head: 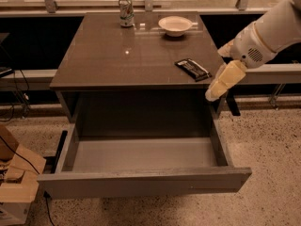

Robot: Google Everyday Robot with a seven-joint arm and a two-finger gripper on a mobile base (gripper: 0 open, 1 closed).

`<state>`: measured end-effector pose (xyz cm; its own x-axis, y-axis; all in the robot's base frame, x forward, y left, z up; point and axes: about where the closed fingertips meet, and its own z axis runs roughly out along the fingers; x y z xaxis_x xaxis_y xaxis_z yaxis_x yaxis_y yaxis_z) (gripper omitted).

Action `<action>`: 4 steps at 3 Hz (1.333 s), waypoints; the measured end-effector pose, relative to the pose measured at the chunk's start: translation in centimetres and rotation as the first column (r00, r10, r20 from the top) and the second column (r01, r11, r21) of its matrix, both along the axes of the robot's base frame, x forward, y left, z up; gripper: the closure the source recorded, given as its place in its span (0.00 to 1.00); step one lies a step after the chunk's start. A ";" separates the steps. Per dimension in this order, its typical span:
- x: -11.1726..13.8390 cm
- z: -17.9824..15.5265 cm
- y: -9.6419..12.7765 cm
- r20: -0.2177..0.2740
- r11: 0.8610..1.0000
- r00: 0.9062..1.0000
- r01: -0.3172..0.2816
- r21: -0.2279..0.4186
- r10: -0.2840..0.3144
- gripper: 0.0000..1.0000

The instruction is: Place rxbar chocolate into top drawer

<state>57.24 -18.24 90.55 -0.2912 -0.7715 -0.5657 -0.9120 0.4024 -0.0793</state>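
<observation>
The rxbar chocolate (193,68), a flat black-wrapped bar, lies on the grey-brown table (117,55) near its front right corner. The top drawer (146,183) is pulled out wide under the table, and nothing shows inside it. My gripper (220,83), on a cream-coloured wrist, hangs at the table's right front corner, just right of the bar and a little higher than it. It holds nothing that I can see.
A white bowl (175,25) and a drink can (125,12) stand at the back of the table. A railing and window run behind. Cardboard boxes (16,180) and cables lie on the floor at the left. Speckled floor is to the right of the drawer.
</observation>
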 end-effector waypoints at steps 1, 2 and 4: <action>1.2 -1.9 0.4 -0.010 0.998 0.999 0.052 0.030 -0.052 0.00; 4.1 -3.7 1.2 0.007 0.988 0.994 0.109 0.109 -0.111 0.00; 10.0 -6.4 1.4 0.026 0.964 0.982 0.176 0.200 -0.185 0.00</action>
<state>67.19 -16.81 84.17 -0.3868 -0.5809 -0.7162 -0.8201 0.5718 -0.0210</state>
